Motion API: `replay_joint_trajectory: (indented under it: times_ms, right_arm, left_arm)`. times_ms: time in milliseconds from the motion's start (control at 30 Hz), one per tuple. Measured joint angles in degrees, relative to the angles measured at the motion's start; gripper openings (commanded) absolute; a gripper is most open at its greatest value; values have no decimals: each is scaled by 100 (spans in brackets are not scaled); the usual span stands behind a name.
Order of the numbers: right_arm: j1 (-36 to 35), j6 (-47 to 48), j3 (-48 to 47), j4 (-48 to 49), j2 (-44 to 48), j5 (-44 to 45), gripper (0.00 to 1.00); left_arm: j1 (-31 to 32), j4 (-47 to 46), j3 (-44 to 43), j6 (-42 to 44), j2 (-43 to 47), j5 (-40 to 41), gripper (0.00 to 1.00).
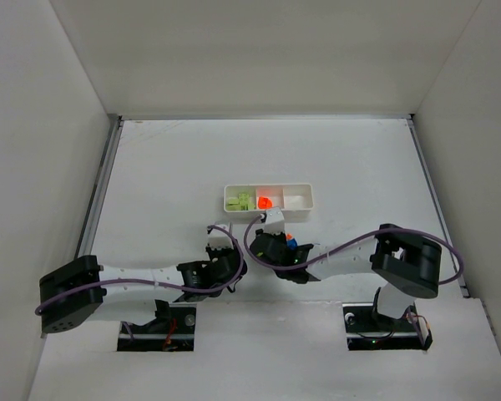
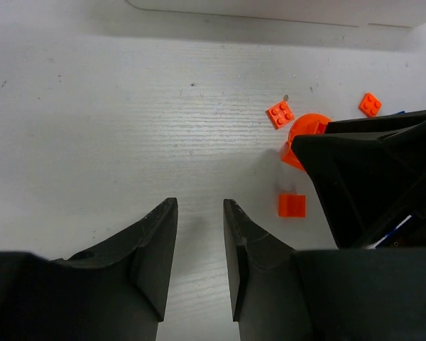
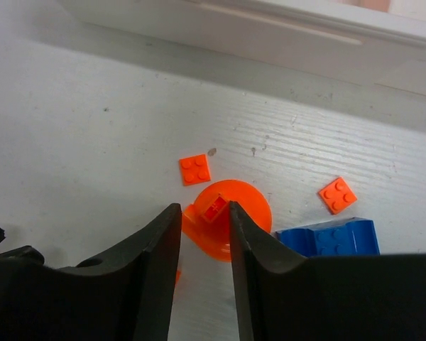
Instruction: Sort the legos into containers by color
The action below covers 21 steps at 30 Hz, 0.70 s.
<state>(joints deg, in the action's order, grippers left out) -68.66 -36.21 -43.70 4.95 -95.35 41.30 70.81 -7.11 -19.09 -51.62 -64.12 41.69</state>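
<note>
The bench (image 2: 92,106) is a matt white board with a fine, streaky grain like painted wood and a few small dark specks. The fingers (image 2: 153,249) of the left hand (image 2: 199,209) are matt black plastic, smooth, with softly rounded edges; those of the right hand (image 3: 202,209) look the same. The square orange plate (image 3: 195,170) and the blue brick (image 3: 330,238) are smooth moulded plastic with a slight sheen. The round orange piece (image 3: 245,202) seems faintly translucent. The tray (image 1: 299,201) is smooth white plastic.
</note>
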Motion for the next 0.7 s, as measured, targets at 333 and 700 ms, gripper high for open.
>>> replay_joint_trajectory:
  times_ms: [333,700]
  right_arm:
    - [92,-2,-247,-22,-306,271,12]
    - [-79,-44,-83,-197,369,629,10]
  left_arm:
    - [11,2,2,-7,0,44,30]
    - [42,33,0,-7,240,46,32]
